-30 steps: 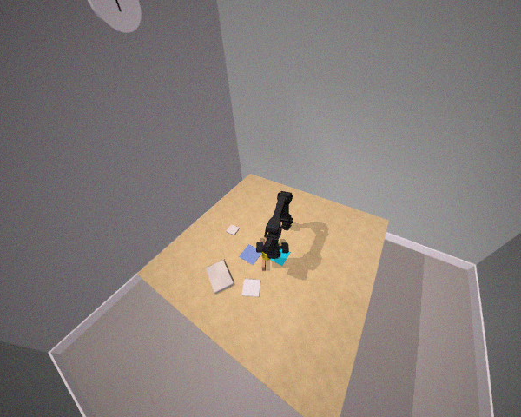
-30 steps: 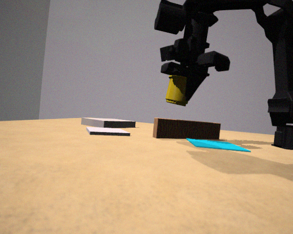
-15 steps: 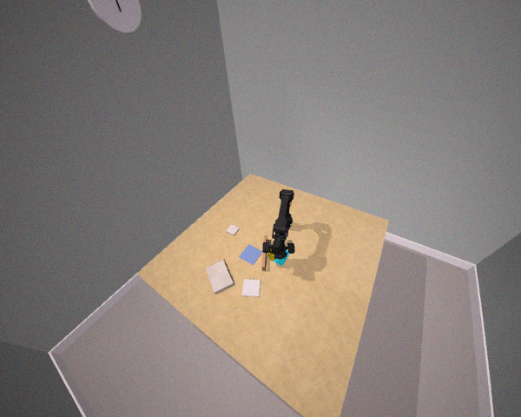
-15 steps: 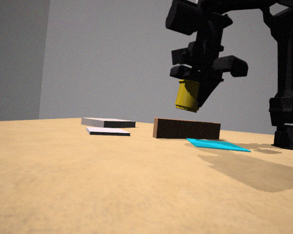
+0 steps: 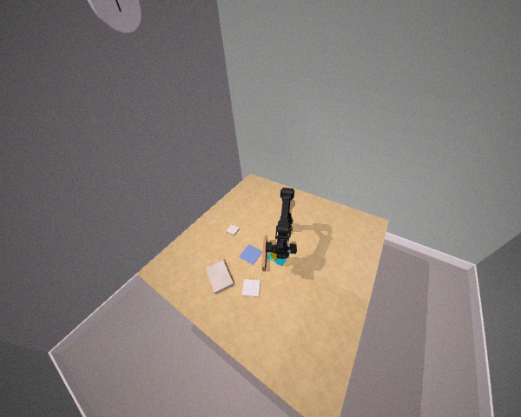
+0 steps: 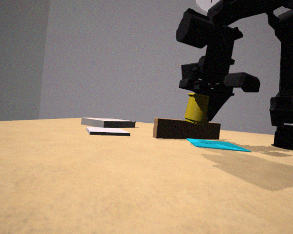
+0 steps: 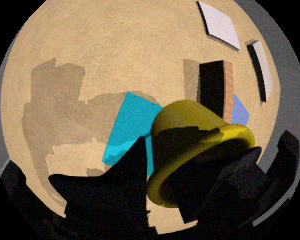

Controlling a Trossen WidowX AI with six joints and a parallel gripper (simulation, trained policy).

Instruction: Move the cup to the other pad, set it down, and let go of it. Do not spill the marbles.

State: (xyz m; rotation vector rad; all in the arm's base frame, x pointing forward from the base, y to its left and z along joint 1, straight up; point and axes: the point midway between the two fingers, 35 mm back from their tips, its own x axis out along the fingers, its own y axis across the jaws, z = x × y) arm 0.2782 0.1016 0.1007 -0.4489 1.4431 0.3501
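The yellow cup (image 5: pixel 274 255) (image 6: pixel 197 108) (image 7: pixel 182 117) is held in the air above the cyan pad (image 5: pixel 280 261) (image 6: pixel 217 145) (image 7: pixel 130 115), tilted slightly, with a gap below its base in the exterior view. My gripper (image 6: pixel 207 114) (image 7: pixel 151 139) is shut on the cup's wall. The cup's mouth faces up toward the wrist; its inside is dark and no marbles can be made out. The blue pad (image 5: pixel 250 254) (image 7: pixel 240 111) lies bare on the other side of the wooden block.
The upright wooden block (image 5: pixel 264 258) (image 6: pixel 172 129) (image 7: pixel 228 90) stands between the pads, close beside the cup. A thick pale box (image 5: pixel 219 275) (image 6: pixel 93 122) and a thin white tile (image 5: pixel 251 287) (image 6: pixel 107 131) (image 7: pixel 220 25) lie farther out. A small white tile (image 5: pixel 232 229) lies beyond the blue pad.
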